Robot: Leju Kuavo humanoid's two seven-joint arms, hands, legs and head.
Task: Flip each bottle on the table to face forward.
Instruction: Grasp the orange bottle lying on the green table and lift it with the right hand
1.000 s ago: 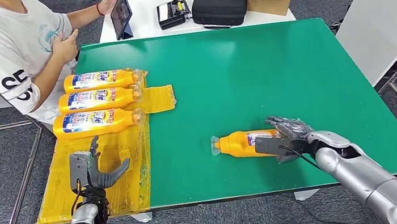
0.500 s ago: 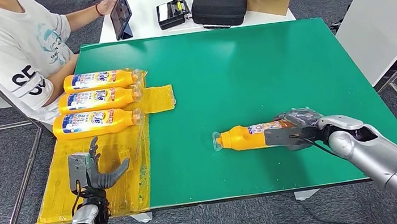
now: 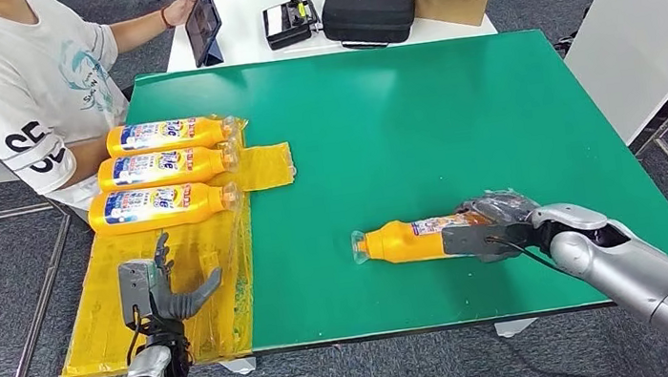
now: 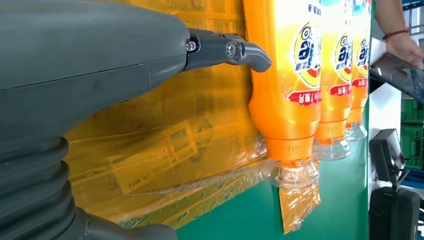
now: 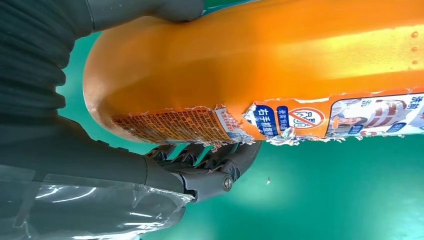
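right hand (image 3: 498, 223): fingers wrapped round the lone bottle (image 3: 408, 239) to lift it
left hand (image 3: 162, 288): fingers spread, holding nothing

Green table (image 3: 418, 120): bottle (image 3: 408, 239), yellow sheet (image 3: 189, 293).

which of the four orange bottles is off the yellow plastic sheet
The lone bottle near the table's front edge, lying on bare green mat with the right hand gripping its base. The other three lie side by side on the yellow sheet.
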